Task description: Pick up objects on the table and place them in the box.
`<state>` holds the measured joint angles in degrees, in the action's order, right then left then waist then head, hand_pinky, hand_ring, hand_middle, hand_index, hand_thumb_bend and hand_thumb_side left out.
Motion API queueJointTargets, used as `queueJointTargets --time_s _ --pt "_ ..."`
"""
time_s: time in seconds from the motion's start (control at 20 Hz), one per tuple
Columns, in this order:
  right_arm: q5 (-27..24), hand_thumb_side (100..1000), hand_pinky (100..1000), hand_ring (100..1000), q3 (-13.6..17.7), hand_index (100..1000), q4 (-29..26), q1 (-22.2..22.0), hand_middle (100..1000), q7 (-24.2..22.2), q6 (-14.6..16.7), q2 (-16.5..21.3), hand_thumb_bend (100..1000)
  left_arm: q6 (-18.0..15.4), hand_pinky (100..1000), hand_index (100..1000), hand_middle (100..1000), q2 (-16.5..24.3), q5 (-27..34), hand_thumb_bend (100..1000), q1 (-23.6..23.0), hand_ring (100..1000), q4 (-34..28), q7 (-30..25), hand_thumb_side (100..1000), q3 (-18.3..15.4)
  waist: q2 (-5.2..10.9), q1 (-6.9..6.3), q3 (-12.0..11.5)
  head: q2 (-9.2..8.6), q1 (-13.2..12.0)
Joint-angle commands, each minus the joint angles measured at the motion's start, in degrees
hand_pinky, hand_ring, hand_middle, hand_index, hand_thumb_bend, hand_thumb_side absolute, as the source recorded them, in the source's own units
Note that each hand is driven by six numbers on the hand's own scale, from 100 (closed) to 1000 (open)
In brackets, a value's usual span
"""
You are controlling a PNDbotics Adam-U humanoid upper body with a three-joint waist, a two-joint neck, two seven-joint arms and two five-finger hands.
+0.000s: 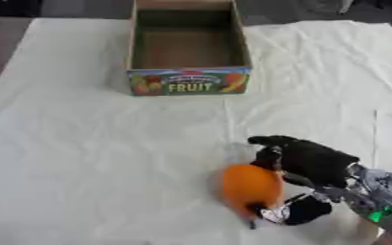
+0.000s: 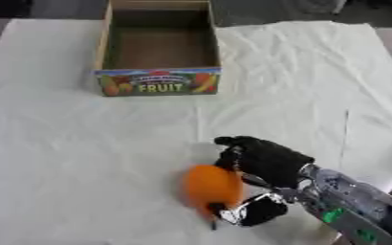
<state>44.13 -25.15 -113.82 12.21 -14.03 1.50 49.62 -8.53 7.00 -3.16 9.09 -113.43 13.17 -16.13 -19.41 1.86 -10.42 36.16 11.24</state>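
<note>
Near the table's front, orange object (image 1: 251, 187) gripped in right hand (image 1: 310, 162), box (image 1: 189, 82) well apart

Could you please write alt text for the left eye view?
The robot's right hand curls around an orange ball on a white cloth. An open cardboard box labelled FRUIT stands empty at the far end.

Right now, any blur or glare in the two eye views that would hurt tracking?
Left eye view: overall soft; orange object smeared at its edges, box label still legible. Right eye view: same softness, right hand dark with little detail; white cloth evenly lit, no glare, faint shadow under the hand.
</note>
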Motion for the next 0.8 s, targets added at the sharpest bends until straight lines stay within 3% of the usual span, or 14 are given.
queueJointTargets --time_s 0.05,0.3,0.45,0.8 --pt "-0.73 562 901 1000 0.2 721 -0.78 0.62 530 1.41 0.06 0.93 100 0.11 317 704 642 0.61 0.01 100 0.39 385 -1.17 -0.04 686 0.08 0.88 -0.11 -0.04 -0.35 0.07" --pt "-2.98 276 899 1000 0.95 707 -0.78 2.01 515 3.23 1.6 0.52 100 0.25 317 704 642 0.6 -0.02 100 0.34 385 -1.17 -0.11 686 0.07 1.09 -0.06 0.03 -0.26 -0.01" --pt "-5.13 162 899 1000 2.31 703 -0.78 3.39 510 4.03 2.77 0.46 100 0.27 317 703 642 0.63 0.02 100 0.33 385 -1.17 -0.1 686 0.07 1.33 -0.07 0.12 -0.23 -0.11" --pt "-9.88 136 897 1000 6.13 687 -0.78 6.59 493 5.5 2.71 0.29 100 0.48 317 702 642 0.61 0.08 100 0.31 386 -1.17 -0.09 687 0.09 1.81 0.03 0.27 -0.37 -0.25"
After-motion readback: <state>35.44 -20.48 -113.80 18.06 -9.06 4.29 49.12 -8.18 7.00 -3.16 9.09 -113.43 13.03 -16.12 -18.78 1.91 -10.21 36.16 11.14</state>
